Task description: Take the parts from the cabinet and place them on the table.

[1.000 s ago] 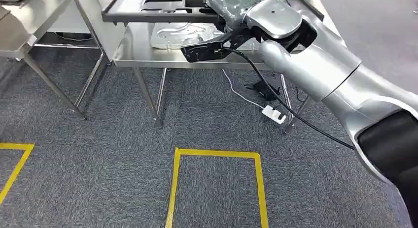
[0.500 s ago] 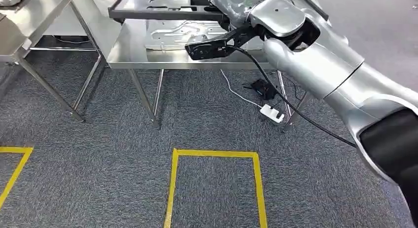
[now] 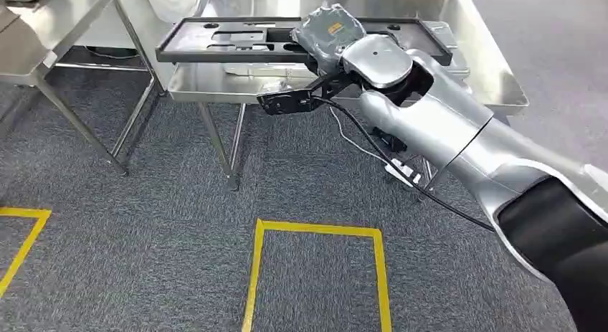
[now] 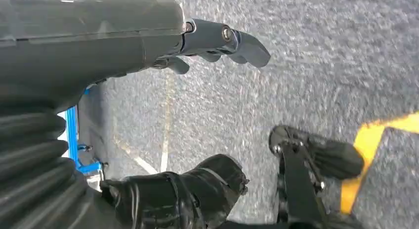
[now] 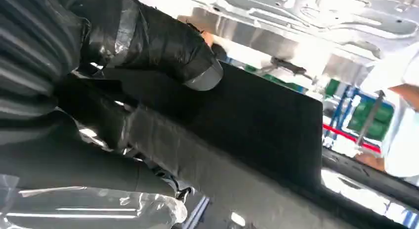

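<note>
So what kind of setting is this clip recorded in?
Probably an industrial workshop or robot test floor: stainless steel tables, grey carpet marked with yellow tape boxes, and a black moulded part tray carried by the right robot hand.

- The head view looks forward and down from high on the body, over grey carpet with yellow tape lines (image 3: 315, 231) to the steel bench (image 3: 215, 84), the right arm reaching in from the lower right.
- The right wrist view sits close behind the right robot hand (image 5: 148, 46), almost against the black tray (image 5: 267, 115) (the same tray (image 3: 208, 41) the head view sees over the bench).
- The left wrist view faces the carpet, behind the left robot hand (image 4: 163, 140), and shares yellow tape (image 4: 375, 150) with the head view.
</note>
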`<move>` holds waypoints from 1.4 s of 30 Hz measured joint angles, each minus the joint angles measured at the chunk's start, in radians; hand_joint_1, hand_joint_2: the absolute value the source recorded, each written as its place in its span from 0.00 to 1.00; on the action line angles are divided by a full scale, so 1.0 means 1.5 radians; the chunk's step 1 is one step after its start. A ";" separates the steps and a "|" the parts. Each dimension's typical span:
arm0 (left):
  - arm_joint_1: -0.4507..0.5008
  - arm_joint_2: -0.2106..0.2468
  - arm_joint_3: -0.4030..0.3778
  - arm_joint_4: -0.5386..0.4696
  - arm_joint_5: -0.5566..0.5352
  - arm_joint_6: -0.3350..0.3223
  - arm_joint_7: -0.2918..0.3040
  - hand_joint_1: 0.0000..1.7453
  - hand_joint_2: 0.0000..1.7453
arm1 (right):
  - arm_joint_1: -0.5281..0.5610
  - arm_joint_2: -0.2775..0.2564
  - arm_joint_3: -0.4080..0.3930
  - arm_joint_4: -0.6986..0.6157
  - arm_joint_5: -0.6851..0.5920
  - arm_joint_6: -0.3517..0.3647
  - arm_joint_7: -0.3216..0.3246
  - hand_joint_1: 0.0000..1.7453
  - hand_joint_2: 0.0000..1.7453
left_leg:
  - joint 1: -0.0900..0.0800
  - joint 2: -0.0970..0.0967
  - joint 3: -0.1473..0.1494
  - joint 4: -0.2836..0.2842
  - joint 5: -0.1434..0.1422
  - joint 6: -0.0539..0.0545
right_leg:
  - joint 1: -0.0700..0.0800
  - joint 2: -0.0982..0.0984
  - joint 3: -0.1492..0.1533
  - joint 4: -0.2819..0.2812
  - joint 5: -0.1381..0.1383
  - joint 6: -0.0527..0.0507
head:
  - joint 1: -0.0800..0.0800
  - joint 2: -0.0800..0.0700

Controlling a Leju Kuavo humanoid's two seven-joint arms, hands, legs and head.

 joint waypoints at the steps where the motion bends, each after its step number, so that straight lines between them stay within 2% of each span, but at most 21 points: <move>1: 0.000 0.000 0.000 0.000 0.000 0.000 0.000 0.00 1.00 | 0.002 0.002 0.000 0.001 0.000 0.000 -0.001 1.00 1.00 | 0.001 0.000 0.001 -0.004 0.000 -0.004 | -0.001 0.002 0.000 0.003 -0.001 -0.002 | -0.001 0.000; 3: 0.000 0.000 0.000 0.000 0.000 0.000 0.000 0.00 1.00 | 0.004 0.004 0.000 0.002 0.000 0.000 -0.001 1.00 1.00 | 0.003 0.001 0.007 -0.009 -0.003 -0.011 | 0.003 0.003 0.001 0.001 -0.005 -0.009 | -0.002 0.000; 5: 0.001 0.002 0.000 0.000 0.000 0.000 0.000 0.00 1.00 | 0.004 0.006 0.000 0.003 0.000 -0.001 -0.001 1.00 1.00 | 0.004 0.005 0.006 0.003 -0.014 -0.018 | -0.005 0.002 0.015 -0.010 -0.007 -0.016 | -0.002 0.000; 6: 0.001 0.001 0.000 0.000 0.000 0.000 0.000 0.00 1.00 | 0.003 0.006 0.000 0.003 0.001 -0.001 -0.001 1.00 1.00 | 0.004 0.007 -0.009 0.035 -0.028 -0.021 | -0.006 0.001 0.019 -0.011 -0.009 -0.020 | -0.006 0.000; 9: 0.000 0.002 -0.002 0.000 0.000 0.000 0.000 0.00 1.00 | 0.008 0.010 0.000 0.004 0.001 -0.001 -0.001 1.00 1.00 | 0.005 0.008 -0.095 0.182 -0.073 -0.026 | -0.004 0.002 0.031 -0.011 -0.020 -0.025 | -0.006 0.000; 10: 0.001 0.002 -0.003 0.000 0.000 0.000 0.000 0.00 1.00 | 0.012 0.011 0.000 0.005 0.001 -0.001 -0.001 1.00 1.00 | 0.005 0.008 -0.113 0.198 -0.064 -0.027 | -0.004 0.003 0.037 -0.010 -0.025 -0.024 | -0.006 0.000; 11: 0.002 0.002 -0.003 0.000 0.000 0.000 0.000 0.00 1.00 | 0.014 0.012 0.000 0.005 0.001 -0.001 -0.001 1.00 1.00 | 0.005 0.008 -0.113 0.177 -0.035 -0.027 | -0.004 0.003 0.045 -0.010 -0.031 -0.023 | -0.006 0.000; 14: 0.003 0.003 -0.003 0.000 0.000 0.000 0.000 0.00 1.00 | 0.013 0.013 0.000 0.006 0.002 -0.001 -0.001 1.00 1.00 | 0.005 0.011 -0.056 0.011 0.068 -0.022 | -0.005 0.003 0.068 -0.008 -0.050 -0.016 | -0.006 0.000; 16: 0.001 0.004 -0.005 0.000 0.000 0.000 -0.001 0.00 1.00 | 0.009 0.014 0.000 0.007 0.002 0.001 -0.001 1.00 1.00 | -0.002 0.010 -0.039 -0.004 0.048 -0.012 | -0.001 0.004 0.069 -0.010 -0.054 -0.008 | -0.006 0.000; 20: 0.002 0.004 -0.009 0.000 -0.001 -0.002 -0.005 0.00 1.00 | 0.011 0.016 0.000 0.008 0.002 0.002 -0.004 1.00 1.00 | 0.001 0.009 -0.023 -0.015 0.042 0.005 | -0.003 0.002 0.068 0.004 -0.058 0.004 | -0.005 0.000; 22: 0.002 0.004 -0.009 0.000 0.001 -0.002 -0.008 0.00 1.00 | 0.010 0.016 0.000 0.008 0.004 0.002 -0.005 1.00 1.00 | 0.001 0.009 -0.014 -0.017 0.035 0.015 | -0.002 0.003 0.026 0.082 -0.082 0.006 | -0.003 0.000; 24: 0.001 0.005 -0.009 0.000 0.002 0.001 -0.009 0.00 1.00 | 0.016 0.018 0.000 0.009 0.005 0.003 -0.011 1.00 1.00 | 0.000 0.009 -0.007 -0.016 0.027 0.016 | -0.003 0.003 -0.038 0.175 -0.111 0.009 | -0.003 0.000; 25: 0.000 0.005 -0.009 0.000 0.003 0.001 -0.009 0.00 1.00 | 0.020 0.018 0.000 0.010 0.006 0.003 -0.012 1.00 1.00 | 0.000 0.009 -0.002 -0.016 0.022 0.017 | -0.002 0.003 -0.060 0.194 -0.110 0.009 | -0.003 0.000; 27: 0.001 0.005 -0.009 0.000 0.004 0.002 -0.007 0.00 1.00 | 0.024 0.018 0.001 0.012 0.007 0.003 -0.015 1.00 1.00 | 0.000 0.006 0.013 -0.016 0.011 0.015 | -0.002 0.003 -0.058 0.145 -0.062 0.007 | -0.002 0.000; 29: 0.004 0.005 -0.009 0.000 0.003 0.002 -0.003 0.00 1.00 | 0.022 0.018 0.001 0.013 0.008 0.007 -0.017 1.00 1.00 | 0.000 0.005 0.030 -0.016 0.000 0.011 | -0.001 0.002 -0.018 0.029 0.018 -0.002 | -0.002 0.000; 30: 0.004 0.005 -0.010 0.000 0.003 0.002 -0.003 0.00 1.00 | 0.021 0.018 0.001 0.014 0.008 0.007 -0.017 1.00 1.00 | 0.000 0.005 0.036 -0.015 -0.006 0.007 | 0.003 0.002 -0.009 -0.003 0.025 -0.006 | -0.003 0.000; 31: 0.002 0.005 -0.010 0.000 0.003 0.002 -0.004 0.00 1.00 | 0.019 0.018 0.001 0.014 0.008 0.008 -0.019 1.00 1.00 | -0.002 0.003 0.034 -0.015 -0.008 0.004 | 0.006 0.002 -0.007 -0.011 -0.002 -0.007 | -0.004 0.000; 34: 0.000 0.005 -0.010 0.000 0.006 0.003 -0.004 0.00 1.00 | 0.020 0.023 0.001 0.016 0.010 0.009 -0.023 1.00 1.00 | -0.003 0.004 0.045 -0.016 -0.011 -0.010 | 0.004 0.003 0.007 -0.015 0.007 -0.019 | -0.005 0.000; 36: 0.001 0.007 -0.010 0.000 0.005 0.003 -0.005 0.00 1.00 | 0.017 0.022 0.001 0.019 0.012 0.011 -0.023 1.00 1.00 | -0.001 0.009 0.029 0.021 -0.017 -0.016 | 0.000 0.002 0.023 -0.017 0.003 -0.027 | -0.004 0.000; 40: 0.002 0.007 -0.012 0.000 0.004 0.002 -0.006 0.00 1.00 | 0.019 0.022 0.001 0.019 0.011 0.018 -0.019 1.00 1.00 | 0.002 0.010 -0.089 0.182 -0.075 -0.022 | 0.000 0.004 0.041 -0.017 -0.017 -0.032 | -0.006 0.000; 42: 0.004 0.007 -0.012 0.000 0.004 0.002 -0.006 0.00 1.00 | 0.023 0.022 0.001 0.020 0.011 0.018 -0.019 1.00 1.00 | 0.003 0.010 -0.096 0.146 -0.053 -0.025 | 0.000 0.006 0.059 -0.017 -0.030 -0.030 | -0.006 0.000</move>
